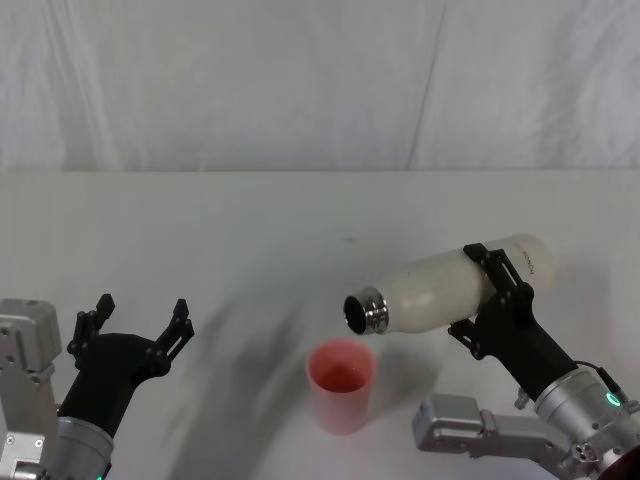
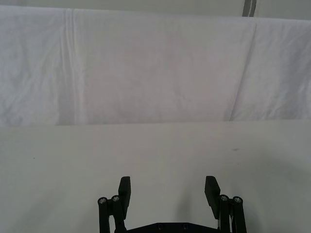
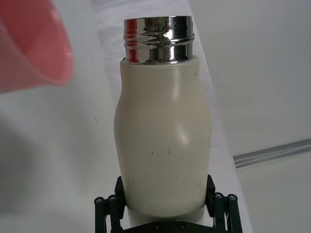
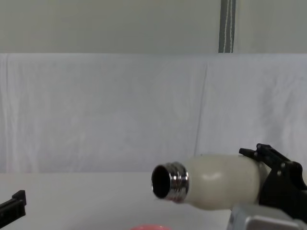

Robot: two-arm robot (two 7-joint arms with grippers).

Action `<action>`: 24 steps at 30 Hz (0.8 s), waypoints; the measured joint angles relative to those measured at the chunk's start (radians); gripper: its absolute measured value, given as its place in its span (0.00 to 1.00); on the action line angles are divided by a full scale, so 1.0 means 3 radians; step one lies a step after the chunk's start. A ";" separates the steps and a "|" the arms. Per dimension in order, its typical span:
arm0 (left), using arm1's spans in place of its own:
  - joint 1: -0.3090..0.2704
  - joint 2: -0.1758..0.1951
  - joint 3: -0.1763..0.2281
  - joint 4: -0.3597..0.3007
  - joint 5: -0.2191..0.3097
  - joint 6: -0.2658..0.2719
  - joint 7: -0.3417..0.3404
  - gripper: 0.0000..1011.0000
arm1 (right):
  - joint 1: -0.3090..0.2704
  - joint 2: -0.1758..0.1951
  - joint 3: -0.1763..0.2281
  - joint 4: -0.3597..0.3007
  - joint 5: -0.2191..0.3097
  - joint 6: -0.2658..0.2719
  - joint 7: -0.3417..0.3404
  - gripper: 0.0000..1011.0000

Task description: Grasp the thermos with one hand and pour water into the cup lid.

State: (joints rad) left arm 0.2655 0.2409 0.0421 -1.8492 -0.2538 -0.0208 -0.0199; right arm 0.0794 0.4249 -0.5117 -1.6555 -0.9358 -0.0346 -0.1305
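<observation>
In the head view's lower right, the right gripper [image 1: 497, 293], clamped on the cream-white steel-necked thermos [image 1: 440, 292], holds it nearly horizontal, mouth just up-right of the small pink cup lid [image 1: 341, 385] at lower centre, while the left gripper [image 1: 140, 320] idles with fingers apart at lower left.

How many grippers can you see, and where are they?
2. The left gripper hangs open and empty over the table's left side; the right gripper clamps the tilted thermos above the cup lid.
</observation>
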 joint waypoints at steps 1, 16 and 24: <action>0.0000 0.0000 0.0000 0.0000 0.0000 0.0000 0.0000 0.99 | -0.0004 -0.0005 0.0010 -0.0006 0.0019 -0.0005 0.0008 0.94; 0.0000 0.0000 0.0000 0.0000 0.0000 0.0000 0.0000 0.99 | -0.0183 -0.0205 0.0431 -0.0210 0.1084 -0.0217 0.0467 0.94; 0.0000 0.0000 0.0000 0.0000 0.0000 0.0000 0.0000 0.99 | -0.0241 -0.0318 0.0652 -0.0275 0.1673 -0.0248 0.0761 0.94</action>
State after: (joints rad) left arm 0.2655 0.2409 0.0421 -1.8492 -0.2538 -0.0208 -0.0199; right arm 0.0072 0.3294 -0.3162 -1.7380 -0.4338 -0.1090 0.0977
